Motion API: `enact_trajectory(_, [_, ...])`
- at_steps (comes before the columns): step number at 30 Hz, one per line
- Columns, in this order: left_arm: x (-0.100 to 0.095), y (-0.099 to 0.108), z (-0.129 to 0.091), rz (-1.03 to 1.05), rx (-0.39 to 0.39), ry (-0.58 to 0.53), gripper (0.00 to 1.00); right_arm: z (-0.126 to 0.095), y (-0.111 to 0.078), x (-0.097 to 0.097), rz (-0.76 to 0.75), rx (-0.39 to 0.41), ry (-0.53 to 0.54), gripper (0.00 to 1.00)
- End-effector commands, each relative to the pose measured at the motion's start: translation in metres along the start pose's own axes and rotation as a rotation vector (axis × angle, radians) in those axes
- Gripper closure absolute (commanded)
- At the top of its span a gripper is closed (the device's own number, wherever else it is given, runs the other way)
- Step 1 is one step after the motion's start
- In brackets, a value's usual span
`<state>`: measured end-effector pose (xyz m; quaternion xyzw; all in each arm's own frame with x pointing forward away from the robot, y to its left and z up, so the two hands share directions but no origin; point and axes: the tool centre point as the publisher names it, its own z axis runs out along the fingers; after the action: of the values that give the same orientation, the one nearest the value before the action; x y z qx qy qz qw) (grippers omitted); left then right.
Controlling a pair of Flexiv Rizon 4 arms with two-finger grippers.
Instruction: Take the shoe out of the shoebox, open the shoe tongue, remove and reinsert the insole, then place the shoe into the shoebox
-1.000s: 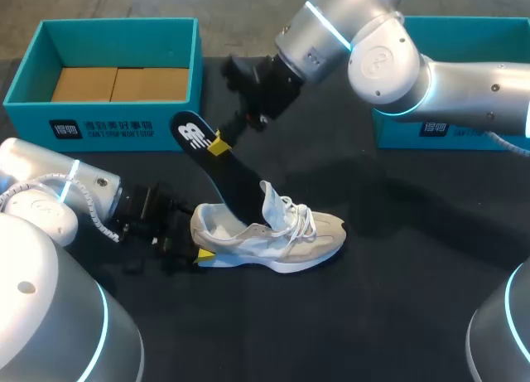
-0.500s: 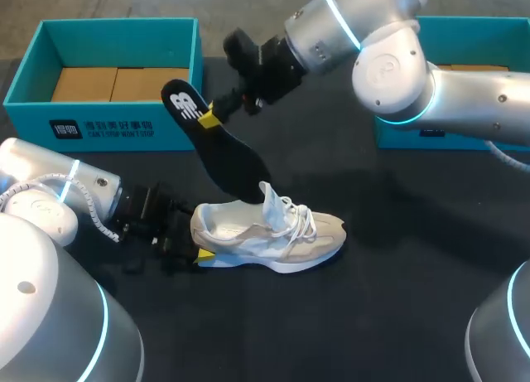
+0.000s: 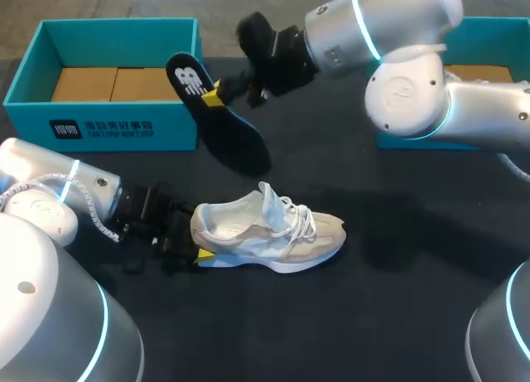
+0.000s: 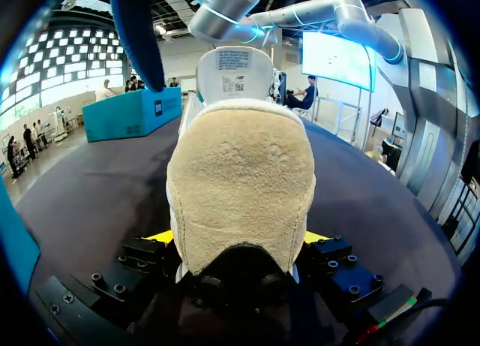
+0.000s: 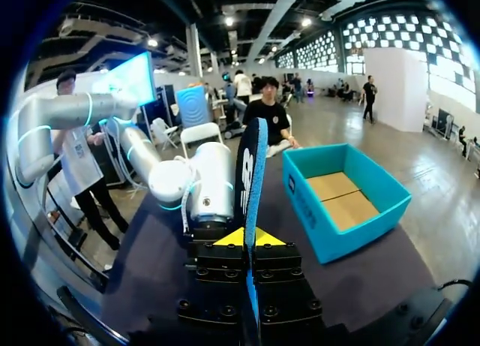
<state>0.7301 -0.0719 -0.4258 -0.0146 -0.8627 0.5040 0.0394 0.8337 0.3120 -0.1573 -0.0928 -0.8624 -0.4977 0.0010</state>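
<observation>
A cream and white sneaker (image 3: 277, 229) lies on its sole on the black table, toe to the right and tongue pulled up. My left gripper (image 3: 197, 243) is shut on its heel; in the left wrist view the suede heel (image 4: 240, 188) fills the gap between the yellow tips of the left gripper (image 4: 238, 241). My right gripper (image 3: 214, 96) is shut on the black insole (image 3: 228, 129), which hangs in the air above and behind the shoe, clear of it. In the right wrist view the insole (image 5: 251, 166) stands edge-on between the right gripper's (image 5: 245, 239) tips.
A teal shoebox (image 3: 116, 129) with cardboard inside stands at the back left, just behind the raised insole. A second teal box (image 3: 414, 137) sits at the back right, partly hidden by my right arm. Bare black cloth lies in front of the shoe.
My right gripper has risen and drawn back with the insole, whose lower end has come out of the shoe and now hangs free. Shoe and left gripper have stayed put.
</observation>
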Motion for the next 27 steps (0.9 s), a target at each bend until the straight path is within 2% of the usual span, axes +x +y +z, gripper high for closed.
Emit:
enact_trajectory(1, [-0.001, 0.002, 0.002, 0.0, -0.002, 0.0, 1.0, -0.022, 0.006, 0.003, -0.002, -0.005, -0.039, 1.0])
enact_trajectory(4, [-0.001, 0.002, 0.002, 0.0, -0.002, 0.0, 1.0, -0.033, 0.011, 0.001, -0.01, -0.013, -0.064, 1.0])
enact_trajectory(27, [-0.001, 0.002, 0.002, 0.0, -0.002, 0.0, 1.0, -0.033, 0.011, 0.001, -0.01, -0.013, -0.064, 1.0])
